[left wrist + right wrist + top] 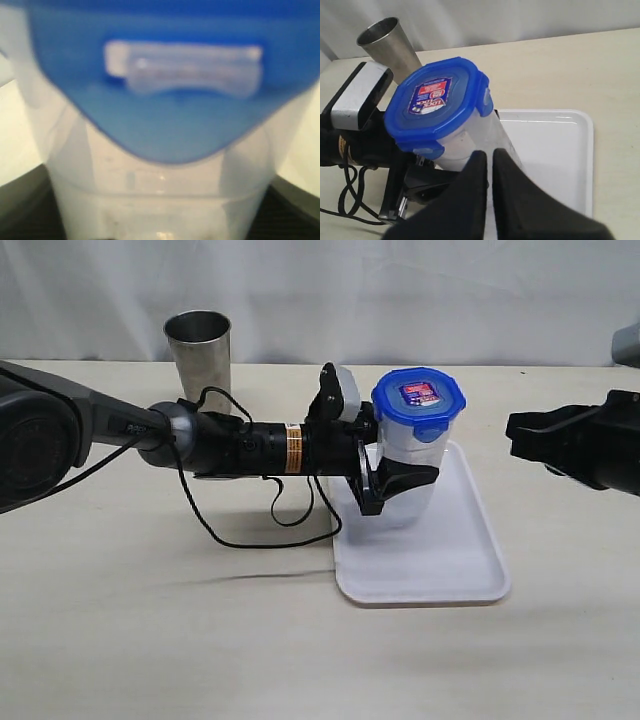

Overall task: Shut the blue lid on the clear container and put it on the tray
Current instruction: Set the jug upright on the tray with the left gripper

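Observation:
The clear container [412, 455] stands upright over the left part of the white tray [450, 560], with the blue lid [418, 395] sitting on its top. My left gripper [400, 480] is shut on the container's middle, its black fingers on either side. In the left wrist view the lid [170, 90] and container [160, 195] fill the picture, blurred. Whether the base touches the tray I cannot tell. My right gripper [515, 430] hovers to the right of the tray, shut and empty. Its wrist view shows its closed tips [490, 155] before the lid [437, 100], container [485, 132] and tray [555, 160].
A steel cup [200, 345] stands at the back left behind my left arm; the right wrist view also shows the cup [390, 42]. A black cable [250, 535] loops on the table left of the tray. A grey object [628, 340] sits at the far right edge.

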`<state>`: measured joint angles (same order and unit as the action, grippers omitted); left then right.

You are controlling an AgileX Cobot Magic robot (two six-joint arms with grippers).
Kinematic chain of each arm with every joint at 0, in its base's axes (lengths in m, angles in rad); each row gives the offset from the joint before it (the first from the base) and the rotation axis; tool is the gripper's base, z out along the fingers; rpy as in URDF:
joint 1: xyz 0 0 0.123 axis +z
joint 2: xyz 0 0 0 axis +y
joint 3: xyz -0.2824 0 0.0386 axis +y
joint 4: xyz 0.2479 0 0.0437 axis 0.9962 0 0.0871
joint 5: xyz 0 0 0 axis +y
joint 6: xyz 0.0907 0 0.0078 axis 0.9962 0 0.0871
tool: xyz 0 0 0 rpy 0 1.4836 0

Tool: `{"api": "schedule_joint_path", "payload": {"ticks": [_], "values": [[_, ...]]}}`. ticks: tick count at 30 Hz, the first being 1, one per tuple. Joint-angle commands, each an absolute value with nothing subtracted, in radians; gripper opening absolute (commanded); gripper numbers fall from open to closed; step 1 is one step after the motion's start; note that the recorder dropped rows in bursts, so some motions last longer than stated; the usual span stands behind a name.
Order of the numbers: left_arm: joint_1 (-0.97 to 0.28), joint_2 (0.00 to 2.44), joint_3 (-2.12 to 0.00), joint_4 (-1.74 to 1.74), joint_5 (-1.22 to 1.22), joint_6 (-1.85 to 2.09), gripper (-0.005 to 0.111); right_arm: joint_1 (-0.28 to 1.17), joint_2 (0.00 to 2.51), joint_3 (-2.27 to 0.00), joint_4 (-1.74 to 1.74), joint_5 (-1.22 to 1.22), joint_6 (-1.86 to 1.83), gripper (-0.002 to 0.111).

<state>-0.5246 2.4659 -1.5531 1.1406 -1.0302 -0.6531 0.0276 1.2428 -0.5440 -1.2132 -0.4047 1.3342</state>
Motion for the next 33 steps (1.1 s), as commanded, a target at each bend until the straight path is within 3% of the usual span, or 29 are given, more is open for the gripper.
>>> {"api": "schedule_joint_path", "payload": {"ticks": [1, 29, 31, 33], "values": [[-0.526, 2.465, -1.566, 1.136, -1.022, -0.670, 0.000, 0.025, 1.242, -0.544, -1.229, -0.389, 1.335, 0.005], [-0.535, 2.506, -1.558, 1.183, -1.067, -0.666, 0.000, 0.025, 1.242, -0.544, -1.267, -0.387, 1.338, 0.005], [-0.535, 2.506, -1.558, 1.183, -1.061, -0.689, 0.007, 0.025, 1.242, -0.544, -1.272, -0.387, 1.338, 0.005], [-0.535, 2.506, -1.558, 1.183, -1.042, -0.689, 0.037, 0.025, 1.242, -0.544, -1.272, -0.387, 1.338, 0.005]]}}
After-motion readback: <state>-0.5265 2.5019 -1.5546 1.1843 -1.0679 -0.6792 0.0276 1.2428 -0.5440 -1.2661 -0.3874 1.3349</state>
